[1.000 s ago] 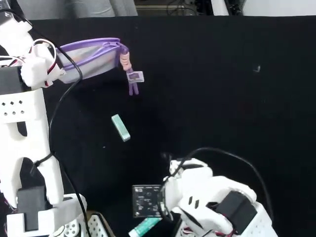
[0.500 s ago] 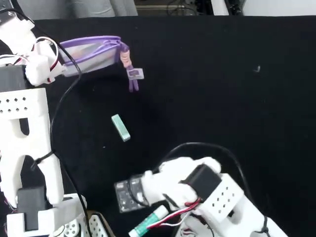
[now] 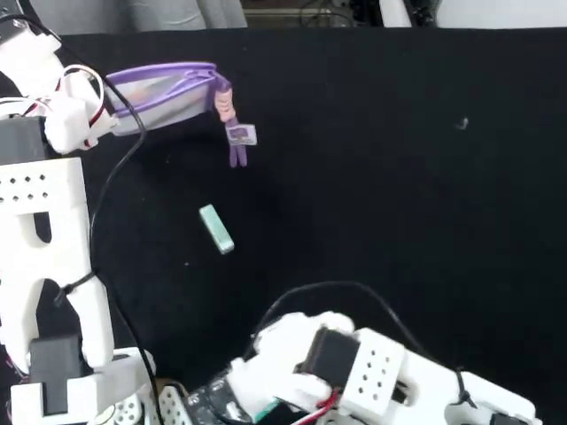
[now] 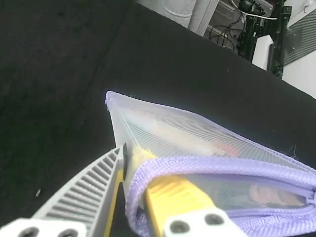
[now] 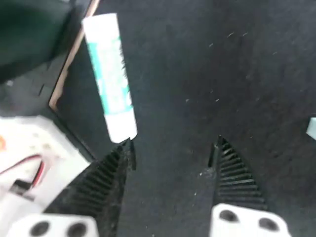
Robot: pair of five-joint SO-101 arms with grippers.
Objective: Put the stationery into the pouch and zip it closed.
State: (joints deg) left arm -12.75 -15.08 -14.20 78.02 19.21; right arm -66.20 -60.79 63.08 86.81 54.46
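— Where was the tube [image 5: 108, 79] seen?
— Just outside the spread right hand [image 5: 173, 146], laid lengthwise away from it on the surface [image 5: 237, 59]. The pouch [image 4: 197, 143] was pinched at its rim by the left hand [image 4: 136, 168].

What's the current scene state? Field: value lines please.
left gripper: shut on the wall of the pouch
pouch zip: looks open at the gripped end
right gripper: open, low over the table, nothing in it
tube: lying flat, its end just beyond one side of the right gripper
mint block: loose on the table, apart from both grippers
left to do: tube and mint block not yet in the pouch
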